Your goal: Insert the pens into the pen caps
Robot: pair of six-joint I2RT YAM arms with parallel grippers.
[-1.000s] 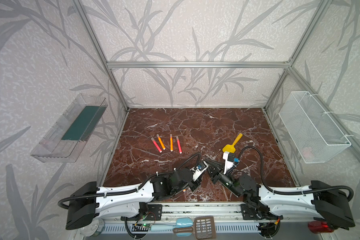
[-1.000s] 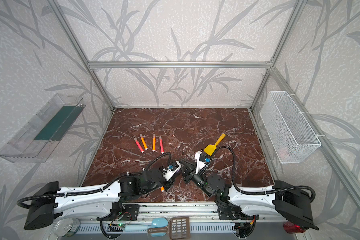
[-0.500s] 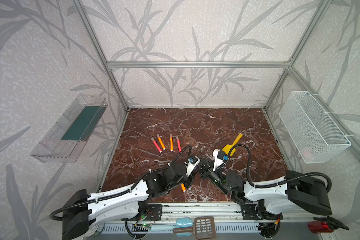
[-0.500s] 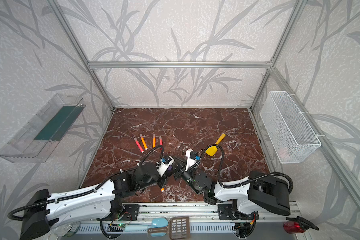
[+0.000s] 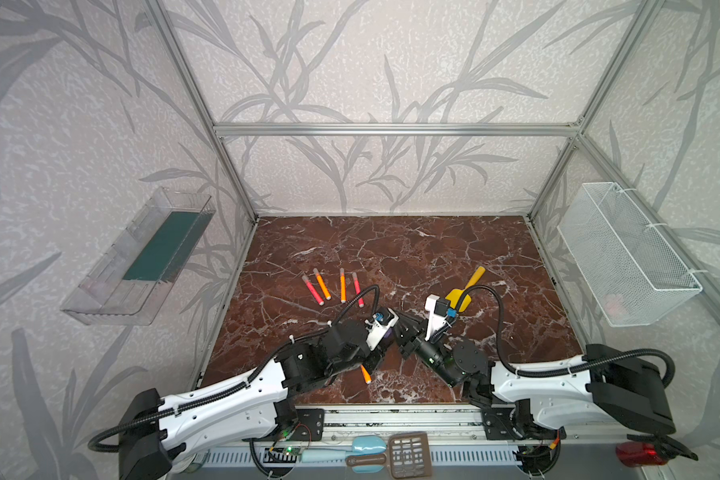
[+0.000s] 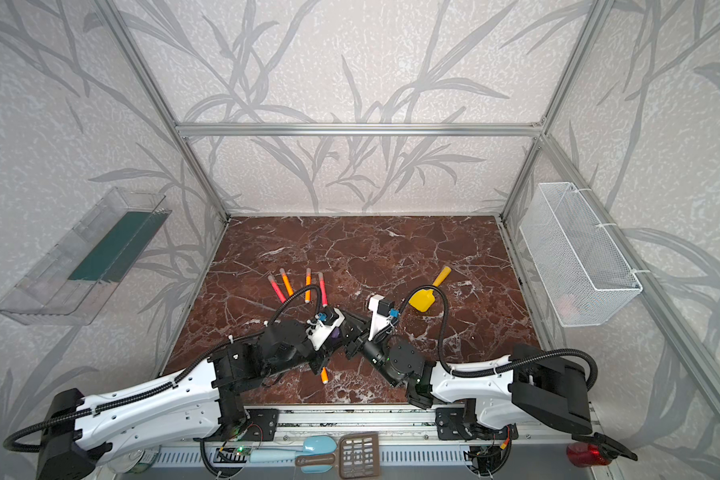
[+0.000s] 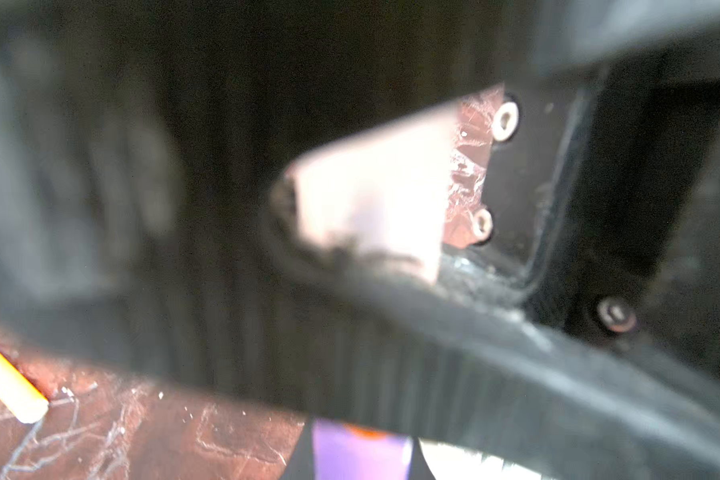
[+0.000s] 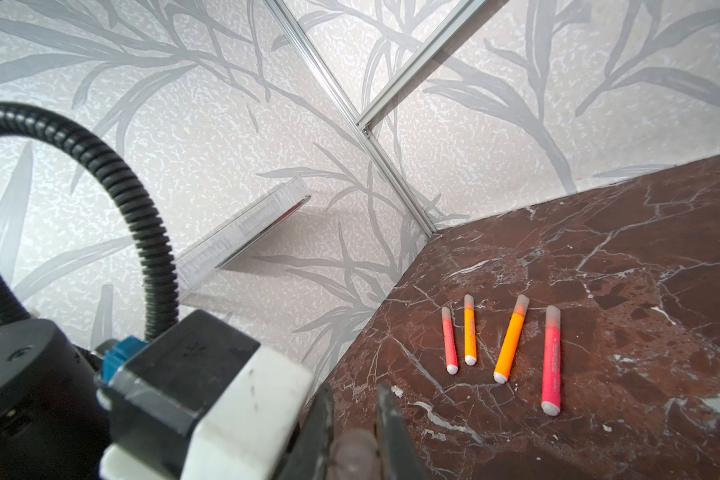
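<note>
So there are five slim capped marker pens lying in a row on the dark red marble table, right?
Not five. There are four slim capped marker pens lying in a row on the dark red marble table: two red-pink and two orange. The right wrist view shows all four plainly.

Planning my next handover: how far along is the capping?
Done: four pens in the row wear pale caps. In hand: left gripper shut on the purple pen, right gripper shut on a pen cap, close together. Left: seating that cap, then the lone orange pen up front, its other end hidden.
</note>
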